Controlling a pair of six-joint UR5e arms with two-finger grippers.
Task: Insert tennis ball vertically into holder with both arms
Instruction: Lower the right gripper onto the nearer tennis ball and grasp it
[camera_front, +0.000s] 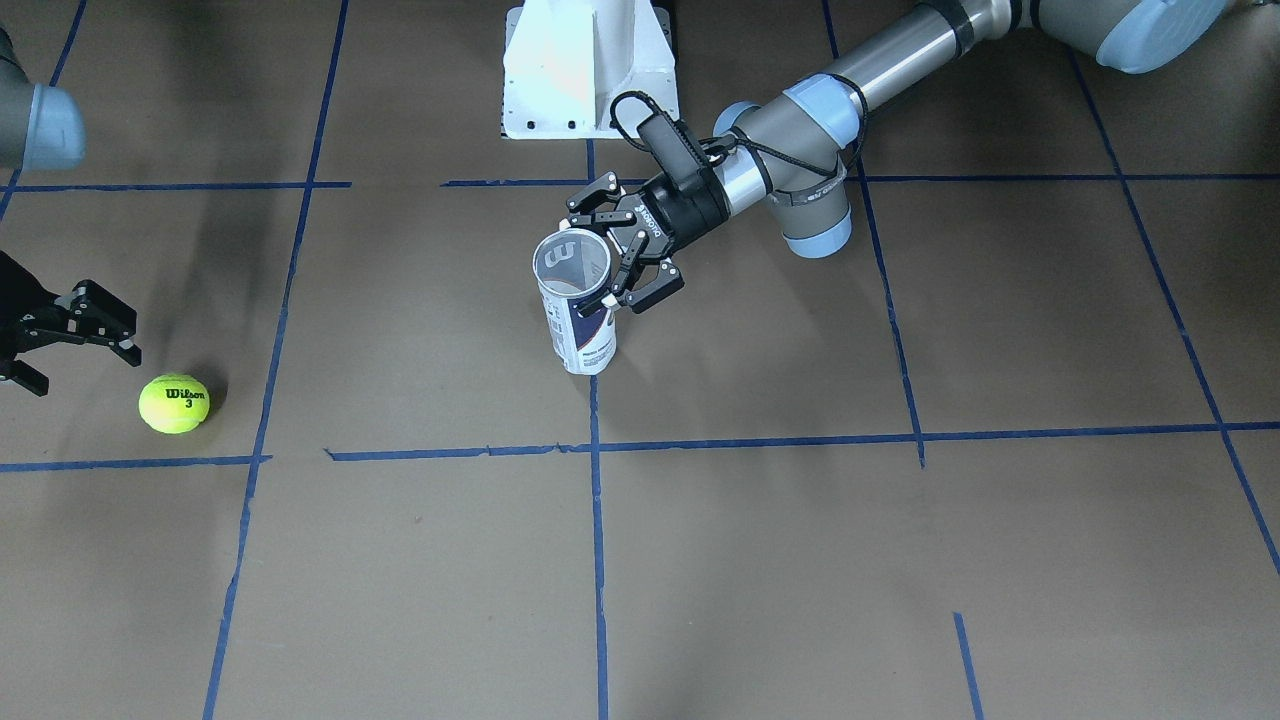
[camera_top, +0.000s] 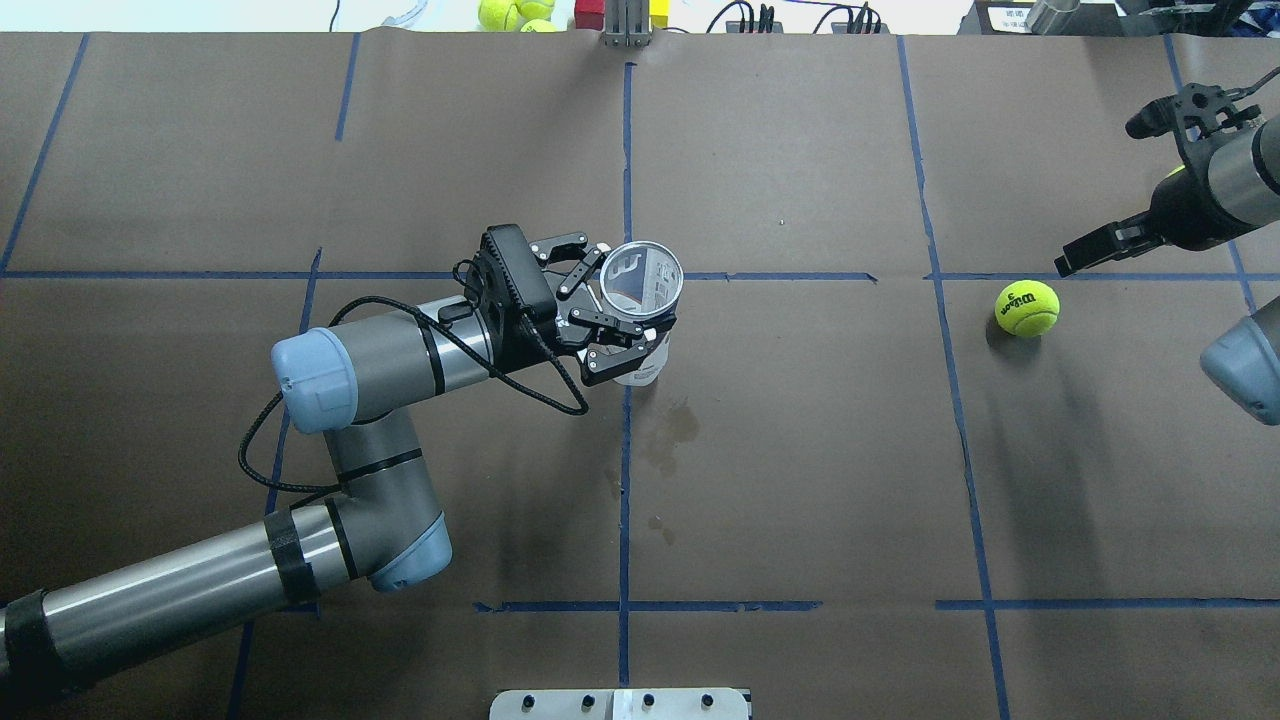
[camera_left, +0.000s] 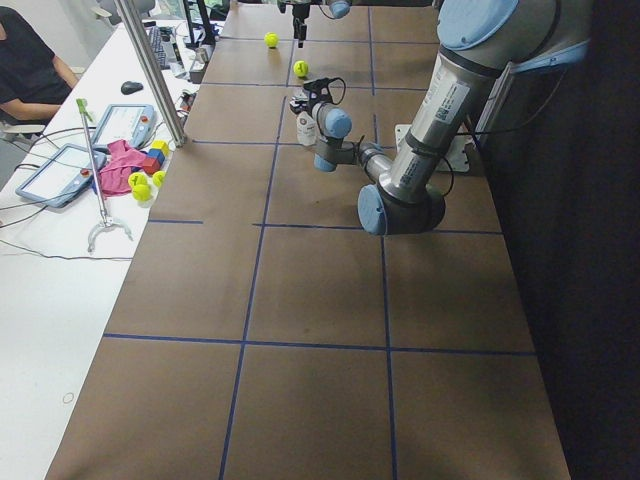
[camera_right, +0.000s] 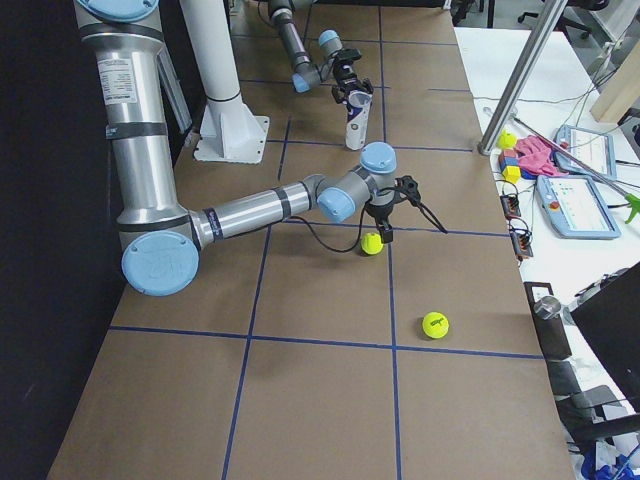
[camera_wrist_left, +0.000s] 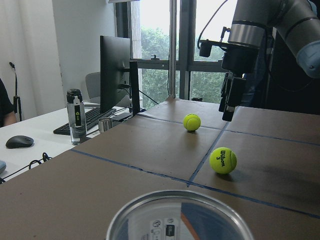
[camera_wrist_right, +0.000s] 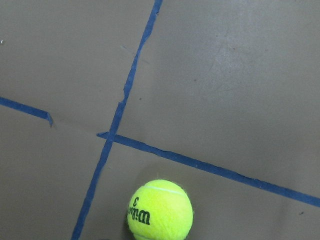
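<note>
- Neon yellow-green felt marks the tennis ball (camera_front: 175, 403). I judge it light, springy and easy to grip, but being round it will roll off at a careless nudge. It lies on the tabletop (camera_front: 760, 560) in the lower left of the front-facing view, well apart from the holder.
- I would take it from above, across its widest part, so that it drops straight once it is over the can's mouth.
- The right gripper (camera_front: 82, 368) hangs just beside the ball at the left edge of that view, jaws spread wide and holding nothing.
- The holder (camera_front: 580, 330) is thin clear plastic with a metal rim, so I expect it to be light, slick and easy to dent or tip. It stands upright at the centre, mouth up, and I see no ball in it.
- The left gripper (camera_front: 600, 260) is opening its jaws around the holder's upper wall, just under the rim.
- Count: one holder, two arms and two grippers.
- There are two balls on the tabletop: the "Wilson 3" one and a second ball (camera_right: 435, 323) at the lower right of the right-side view.
- At least two more balls (camera_top: 505, 12) lie beyond the tabletop, at the overhead view's top edge.
</note>
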